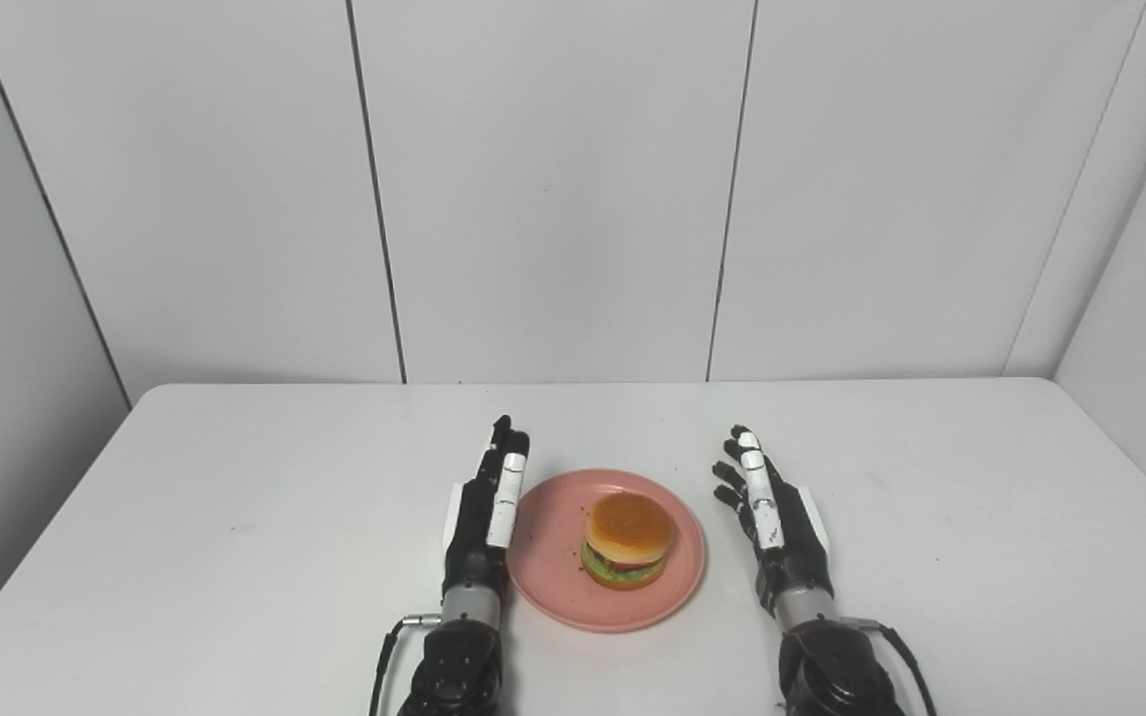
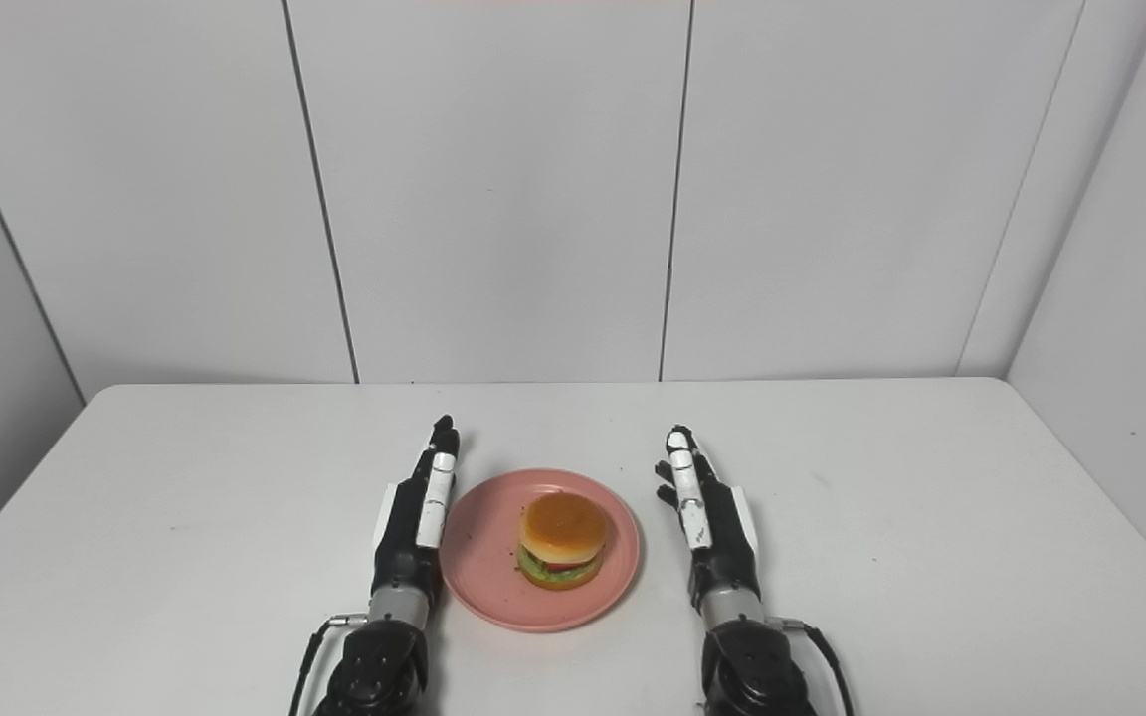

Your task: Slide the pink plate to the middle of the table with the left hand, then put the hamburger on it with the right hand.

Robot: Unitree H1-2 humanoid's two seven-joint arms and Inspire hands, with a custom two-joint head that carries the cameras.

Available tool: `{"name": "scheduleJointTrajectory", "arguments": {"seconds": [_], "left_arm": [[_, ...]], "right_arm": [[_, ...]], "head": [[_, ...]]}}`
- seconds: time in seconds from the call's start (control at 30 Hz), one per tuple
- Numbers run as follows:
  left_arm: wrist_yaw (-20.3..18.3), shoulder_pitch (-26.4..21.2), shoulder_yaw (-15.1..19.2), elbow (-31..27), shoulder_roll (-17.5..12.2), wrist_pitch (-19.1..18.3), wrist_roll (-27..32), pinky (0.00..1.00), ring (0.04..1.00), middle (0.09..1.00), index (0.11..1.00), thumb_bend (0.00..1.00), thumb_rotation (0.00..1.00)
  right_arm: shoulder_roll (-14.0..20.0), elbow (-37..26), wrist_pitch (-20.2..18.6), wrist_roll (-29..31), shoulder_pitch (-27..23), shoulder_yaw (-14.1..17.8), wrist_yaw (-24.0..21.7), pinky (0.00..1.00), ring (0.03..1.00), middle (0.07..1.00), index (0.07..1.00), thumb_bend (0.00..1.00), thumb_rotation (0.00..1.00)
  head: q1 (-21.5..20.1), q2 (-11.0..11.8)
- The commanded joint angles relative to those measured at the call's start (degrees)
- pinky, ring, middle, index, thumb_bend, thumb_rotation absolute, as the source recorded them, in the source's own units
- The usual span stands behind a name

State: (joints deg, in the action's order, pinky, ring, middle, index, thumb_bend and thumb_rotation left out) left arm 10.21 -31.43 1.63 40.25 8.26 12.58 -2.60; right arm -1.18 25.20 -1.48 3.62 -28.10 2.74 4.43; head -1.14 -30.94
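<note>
The hamburger (image 1: 629, 540) sits upright on the pink plate (image 1: 553, 577), a little right of the plate's centre, and the plate lies at about the middle of the table (image 1: 235, 517), toward the near edge. By the look of it both steps of the task are already done, so any coming move is a withdrawal, not a grasp.

The left hand (image 1: 485, 517) stands just beside the plate's left rim, seemingly touching or nearly so, fingers straight, together and pointing away from the robot; it holds nothing. The right hand (image 1: 772, 522) is to the plate's right, a clear gap away, fingers spread and empty. The left hand is therefore nearer the plate; pulling it straight back should avoid nudging the rim.
</note>
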Motion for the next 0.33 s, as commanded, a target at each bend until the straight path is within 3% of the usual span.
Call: {"name": "scheduleJointTrajectory", "arguments": {"seconds": [0.0, 0.3], "left_arm": [[0.81, 0.85, 0.07, 0.67, -0.54, -0.73, -0.31, 1.00, 1.000, 0.974, 0.943, 0.80, 1.00], [0.72, 0.96, 0.06, 0.28, -0.62, -1.17, -0.30, 1.00, 1.000, 0.967, 0.939, 0.80, 1.00]], "right_arm": [[-0.45, -0.60, -1.99, -0.21, -0.43, -0.65, -0.84, 0.89, 0.905, 0.944, 0.929, 0.75, 1.00], [-0.55, -0.36, -1.56, -0.66, -0.14, -0.98, -0.70, 0.88, 0.899, 0.942, 0.930, 0.74, 1.00]], "head": [[0.02, -0.05], [-0.06, -0.05]]}}
